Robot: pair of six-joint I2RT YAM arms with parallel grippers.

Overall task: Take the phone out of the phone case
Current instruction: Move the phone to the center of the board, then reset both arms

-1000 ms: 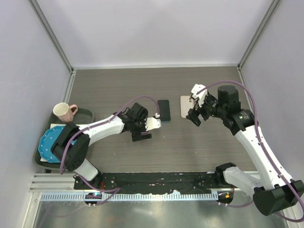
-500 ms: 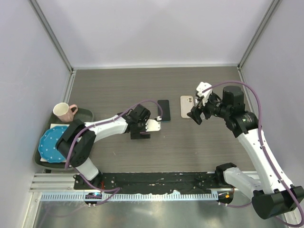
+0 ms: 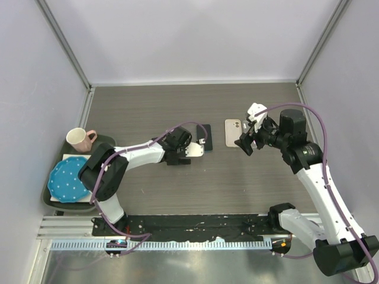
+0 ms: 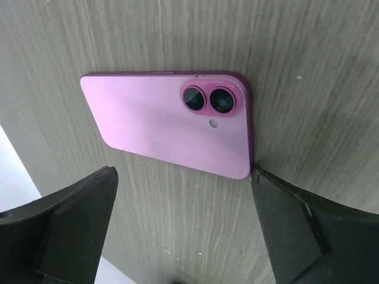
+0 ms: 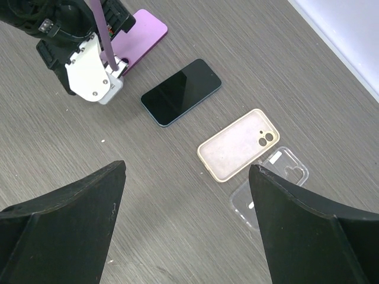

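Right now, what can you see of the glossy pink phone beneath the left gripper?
The glossy pink phone lies flat, back up, uncased, on the grey wood-grain table. Two dark lenses sit in a magenta bump, a flash dot beside them. The left gripper straddles it, open; one corner nears a finger, contact unclear.

Probably a lab test cell: plain white walls enclosing a wood-grain table.
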